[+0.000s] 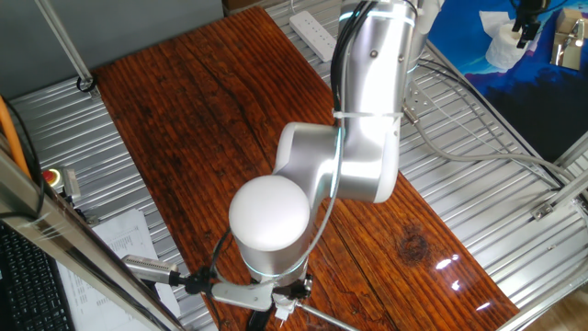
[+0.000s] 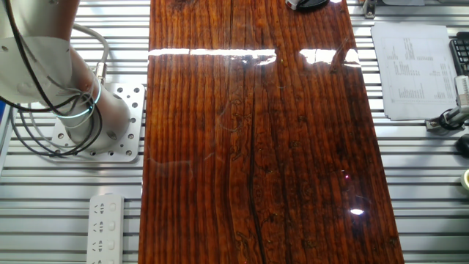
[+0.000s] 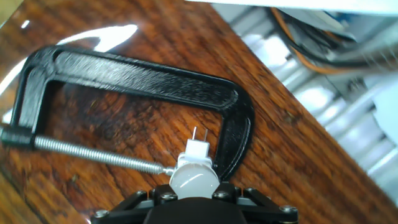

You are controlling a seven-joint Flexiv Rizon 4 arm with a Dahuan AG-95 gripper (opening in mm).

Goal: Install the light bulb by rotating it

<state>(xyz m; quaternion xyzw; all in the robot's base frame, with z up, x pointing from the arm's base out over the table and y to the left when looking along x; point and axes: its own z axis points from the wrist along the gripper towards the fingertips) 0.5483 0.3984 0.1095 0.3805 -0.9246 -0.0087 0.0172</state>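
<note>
1. Small white frosted light bulb (image 3: 194, 178), two metal pins pointing outward, sits at the gripper (image 3: 194, 200) at the bottom edge of the hand view; fingers look closed on it, though the contact is partly hidden.
2. No socket visible in the hand view, so misalignment of the pins is a likely risk.
3. Black cast-iron C-clamp (image 3: 134, 81) lies on the glossy red-brown wooden table (image 2: 249, 161) just ahead; a low approach could hit it.
4. A thin grip on the smooth dome could slip while rotating.
</note>
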